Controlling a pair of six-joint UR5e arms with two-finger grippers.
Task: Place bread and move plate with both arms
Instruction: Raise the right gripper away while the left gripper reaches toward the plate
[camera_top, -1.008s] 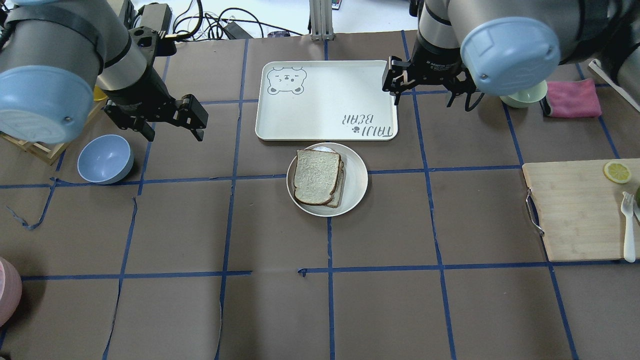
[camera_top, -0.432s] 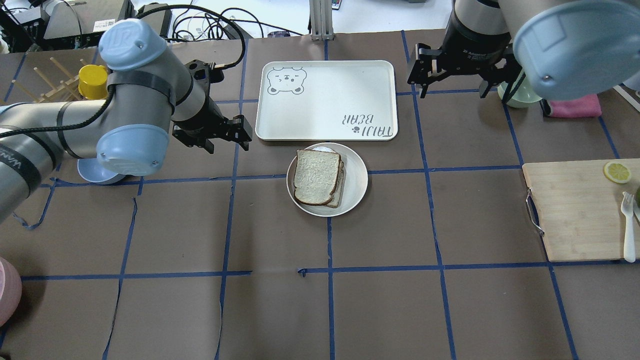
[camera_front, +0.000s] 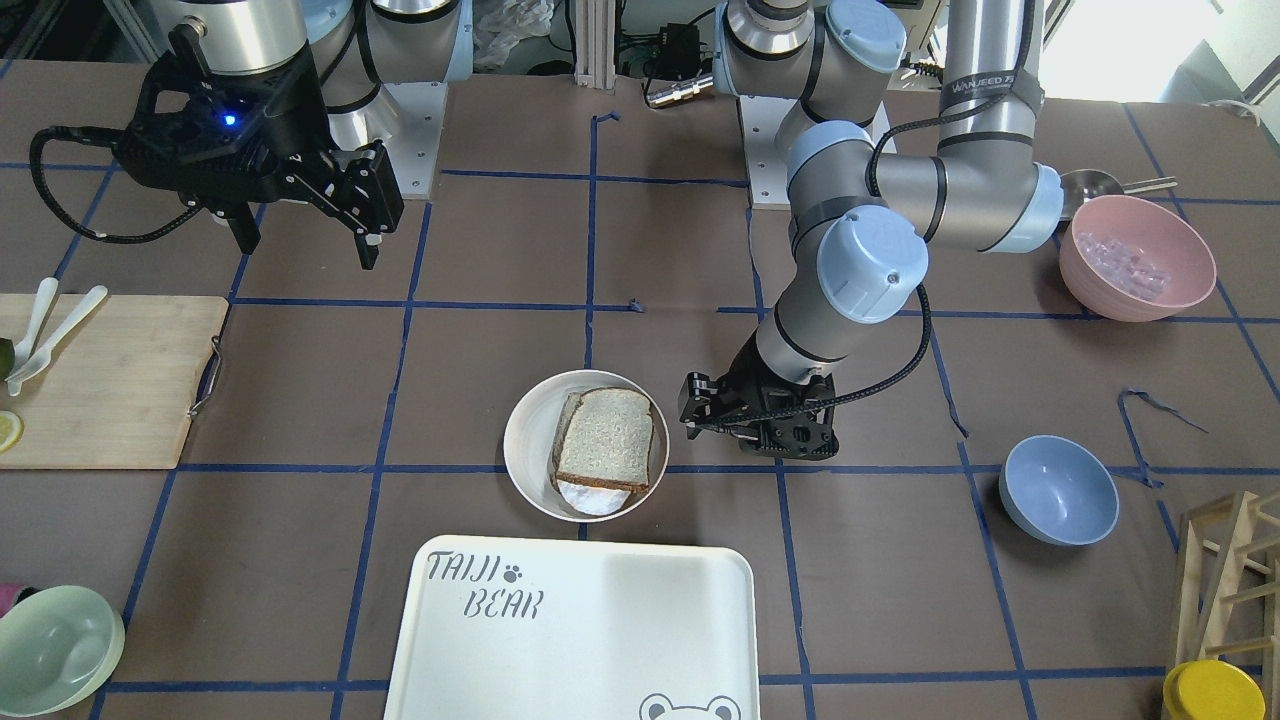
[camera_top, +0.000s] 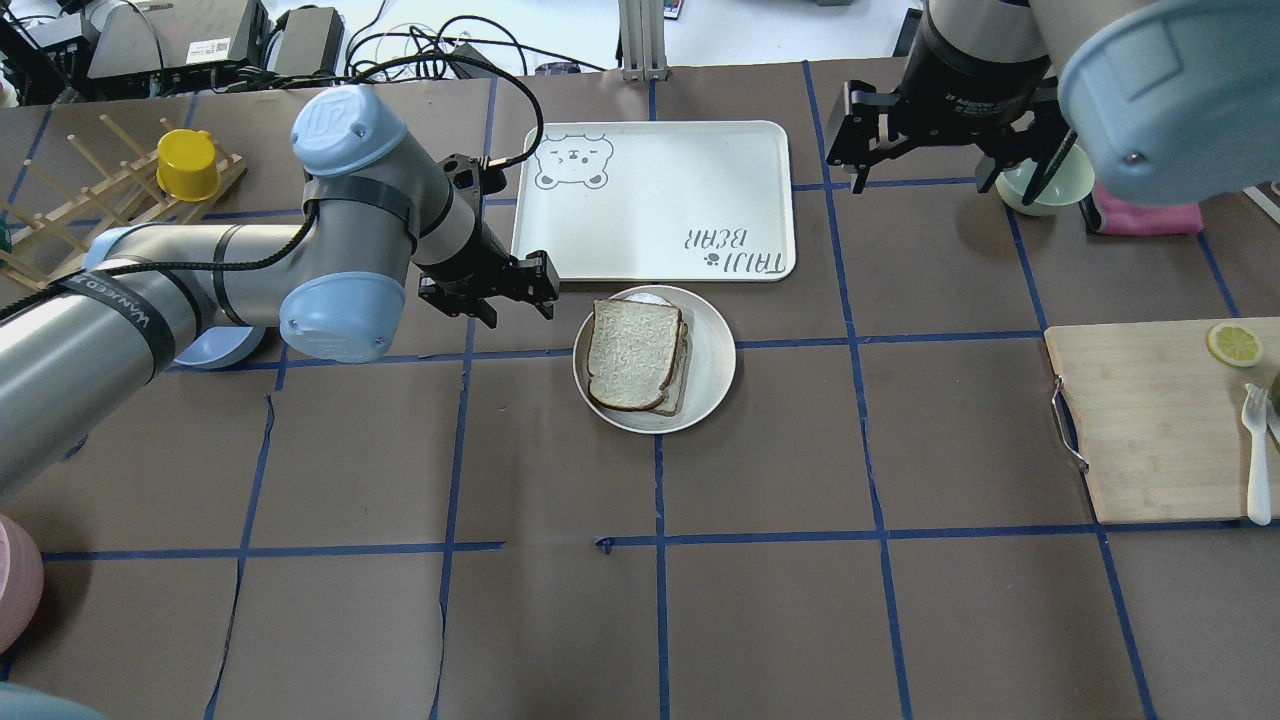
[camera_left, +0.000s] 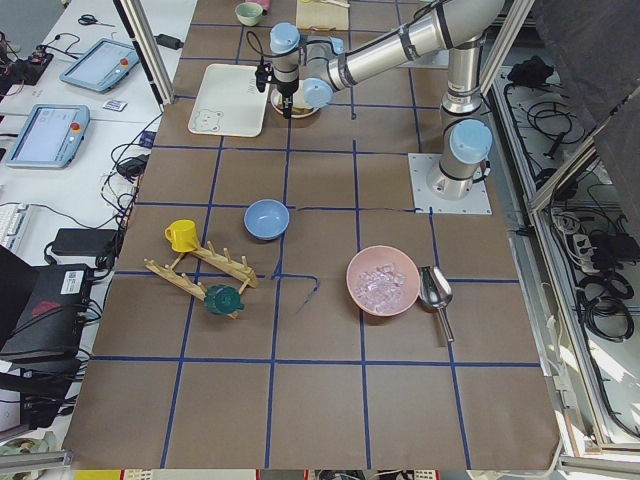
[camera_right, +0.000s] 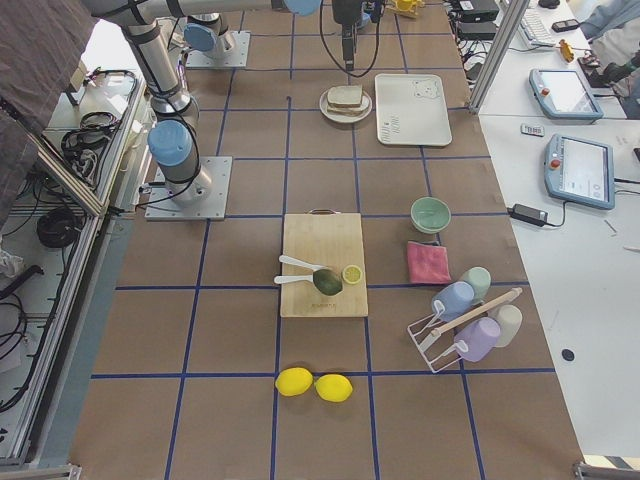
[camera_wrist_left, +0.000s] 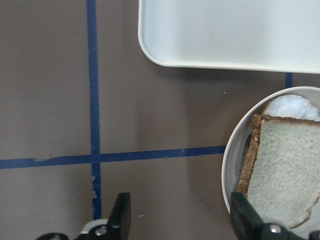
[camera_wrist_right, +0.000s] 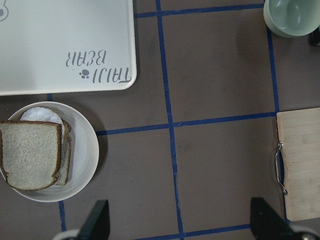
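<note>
The white plate (camera_top: 712, 368) sits at the table's middle, just in front of the tray. The bread (camera_top: 633, 352) lies on it, stacked on a tanner slice, with egg white showing at the far edge. My left gripper (camera_top: 518, 308) is open and empty, low beside the plate's left rim, apart from it. In the left wrist view the plate (camera_wrist_left: 228, 167) and bread (camera_wrist_left: 285, 167) lie to the right of the open fingers (camera_wrist_left: 121, 216). My right gripper (camera_top: 930, 182) is open and empty, high over the table right of the tray. Its wrist view shows the plate (camera_wrist_right: 86, 150) at lower left.
The white TAIJI BEAR tray (camera_top: 650, 200) lies behind the plate. A blue bowl (camera_front: 1058, 490) sits under the left arm. A green bowl (camera_top: 1040, 190) and a pink cloth (camera_top: 1150, 215) are near the right gripper. A cutting board (camera_top: 1150, 420) lies right.
My left arm has swung right and lowered, bringing its gripper close to the plate's left rim. My right gripper has moved right and back, away from the tray's corner. Plate and bread are still.
</note>
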